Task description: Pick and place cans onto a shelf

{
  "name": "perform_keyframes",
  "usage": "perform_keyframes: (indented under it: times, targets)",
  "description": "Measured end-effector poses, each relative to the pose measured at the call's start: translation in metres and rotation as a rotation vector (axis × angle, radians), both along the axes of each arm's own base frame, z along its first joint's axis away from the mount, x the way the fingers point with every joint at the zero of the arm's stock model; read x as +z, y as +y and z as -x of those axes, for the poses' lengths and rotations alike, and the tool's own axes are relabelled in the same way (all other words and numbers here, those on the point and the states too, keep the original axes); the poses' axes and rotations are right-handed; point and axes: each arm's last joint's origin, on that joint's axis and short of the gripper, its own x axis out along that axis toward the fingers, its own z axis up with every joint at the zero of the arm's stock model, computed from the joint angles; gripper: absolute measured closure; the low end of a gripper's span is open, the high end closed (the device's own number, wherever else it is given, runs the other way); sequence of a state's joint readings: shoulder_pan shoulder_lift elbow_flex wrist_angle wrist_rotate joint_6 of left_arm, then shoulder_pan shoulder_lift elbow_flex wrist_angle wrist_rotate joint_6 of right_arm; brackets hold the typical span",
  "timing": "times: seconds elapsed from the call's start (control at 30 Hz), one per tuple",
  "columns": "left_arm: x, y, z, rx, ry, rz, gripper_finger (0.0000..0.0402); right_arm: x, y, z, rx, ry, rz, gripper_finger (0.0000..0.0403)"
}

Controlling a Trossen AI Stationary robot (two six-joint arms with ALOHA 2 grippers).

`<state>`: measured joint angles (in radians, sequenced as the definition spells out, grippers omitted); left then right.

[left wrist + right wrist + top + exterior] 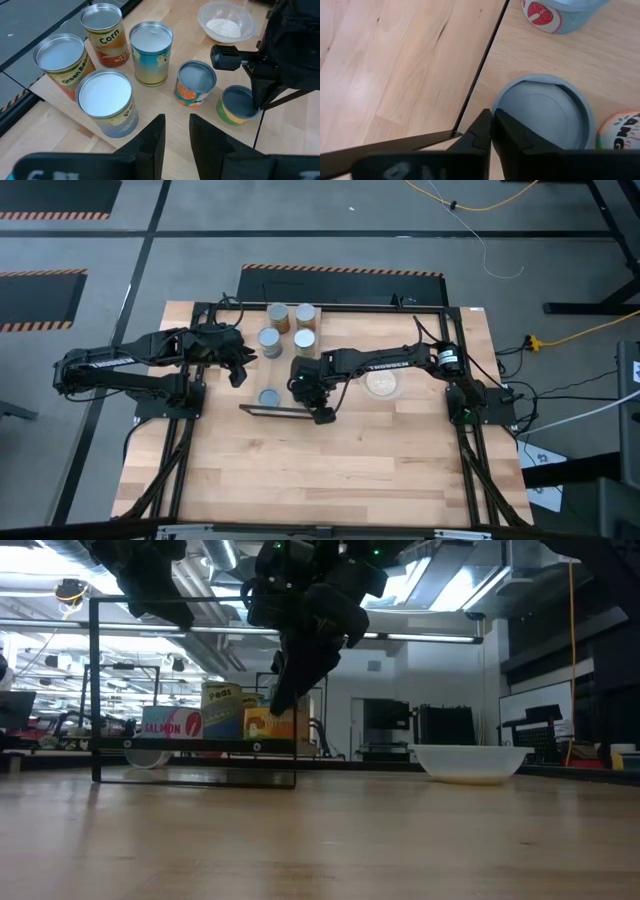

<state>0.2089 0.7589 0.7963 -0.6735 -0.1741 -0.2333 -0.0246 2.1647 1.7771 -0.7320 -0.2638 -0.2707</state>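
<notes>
Several cans stand on the table. A far group (290, 327) of tins includes Green Beans (62, 62) and Corn (102, 32). An orange-labelled can (194, 85) and a Salmon can (268, 396) stand apart. My right gripper (491, 117) is shut on a yellow-sided can (234, 104) with a grey-blue top (542, 112), just inside the near right corner of the shelf's black frame (275, 412). The arm hides this can in the high view. My left gripper (176, 125) hangs open and holds nothing, at the table's left (240, 372), short of the far group. My right gripper takes the can by its rim (494, 106), on the side nearest the frame's corner post. One finger (512, 132) lies over the recessed top and the other (479, 131) outside the wall. The fingers slant down from the table's right. The can stands upright on the pale board.
A clear bowl (402, 385) of pale grains sits to the right of the cans, under my right arm. The shelf's upright post (296, 755) and near edge (480, 65) run close beside my right gripper. Bare wood (330, 470) stretches toward the near edge.
</notes>
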Motion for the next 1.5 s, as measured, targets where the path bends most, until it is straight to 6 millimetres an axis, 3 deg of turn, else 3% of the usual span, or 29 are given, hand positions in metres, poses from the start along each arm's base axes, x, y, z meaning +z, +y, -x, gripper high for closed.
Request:
perform_keyframes:
  times: [0.43, 0.67, 0.93, 1.17, 1.5]
  targets:
    - [0.000, 0.000, 0.000, 0.000, 0.000, 0.000, 0.0321, 0.001, 0.000, -0.002, 0.000, -0.019, 0.000, 0.0310]
    - [0.000, 0.000, 0.000, 0.000, 0.000, 0.000, 0.0321, 0.003, 0.000, 0.000, -0.001, -0.014, 0.000, 0.0304]
    - [0.000, 0.001, 0.000, 0.036, 0.004, -0.026, 0.0320, 0.040, 0.000, 0.012, 0.000, -0.076, 0.002, 0.0304]
    - [0.001, 0.003, 0.001, 0.104, 0.015, -0.076, 0.0292, 0.077, 0.000, 0.033, 0.001, -0.106, 0.004, 0.0304]
    - [0.004, 0.019, 0.007, 0.293, 0.061, -0.234, 0.0272, 0.108, 0.001, 0.059, -0.007, -0.086, -0.003, 0.0304]
